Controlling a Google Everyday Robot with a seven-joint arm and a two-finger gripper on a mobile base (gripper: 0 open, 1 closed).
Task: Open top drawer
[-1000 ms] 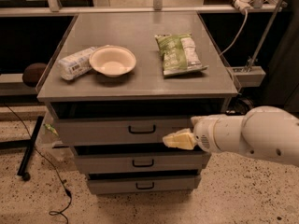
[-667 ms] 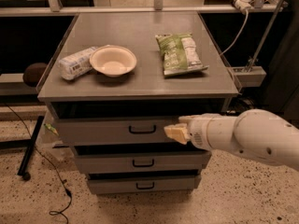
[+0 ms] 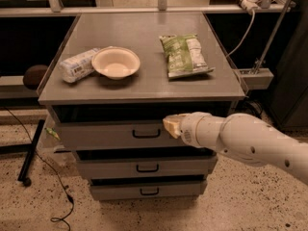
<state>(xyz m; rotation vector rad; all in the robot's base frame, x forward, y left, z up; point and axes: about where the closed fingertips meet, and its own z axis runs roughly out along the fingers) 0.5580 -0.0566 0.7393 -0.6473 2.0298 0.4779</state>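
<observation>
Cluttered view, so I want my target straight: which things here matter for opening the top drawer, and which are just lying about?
Job: top drawer; handle; end effector, at the drawer front beside the handle.
Lying about: bowl, chip bag, white packet, middle drawer, bottom drawer.

The gripper (image 3: 172, 125) is seen at the front of the top drawer (image 3: 106, 136), just right of its handle (image 3: 146, 134); whether contact is made cannot be told. The drawer front right of the gripper is hidden by the arm (image 3: 250, 143), which is cut off by the right edge. The print on the green bag (image 3: 185, 55), beyond the gripper on the tabletop (image 3: 144, 30), is too small to be read.
</observation>
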